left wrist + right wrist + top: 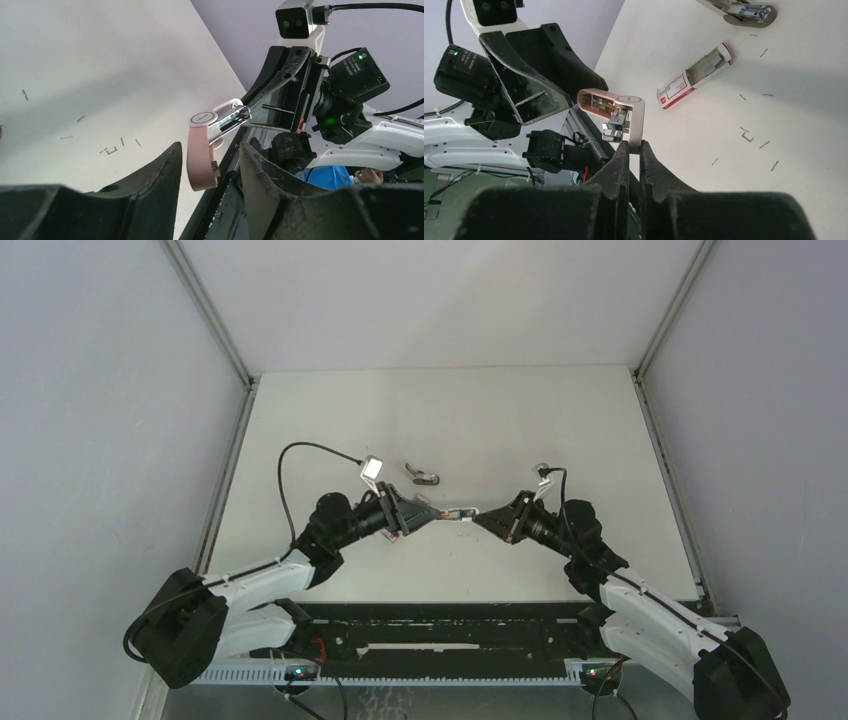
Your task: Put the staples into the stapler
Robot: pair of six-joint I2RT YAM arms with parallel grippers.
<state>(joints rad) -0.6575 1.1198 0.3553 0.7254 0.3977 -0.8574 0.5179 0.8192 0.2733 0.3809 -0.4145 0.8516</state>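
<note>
Gripping hinged-open stapler tight in right claw; holding left claw open near its hanging arm.

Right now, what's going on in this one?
The two arms meet over the table with a small pink stapler between them. The right arm's fingers are shut on one leg of it, holding it swung open. The left arm's fingers stand open on either side of the other leg, not gripping. The staple box lies on the table with its tray slid out, and loose staples are scattered nearby. Neither arm holds a staple strip.
</note>
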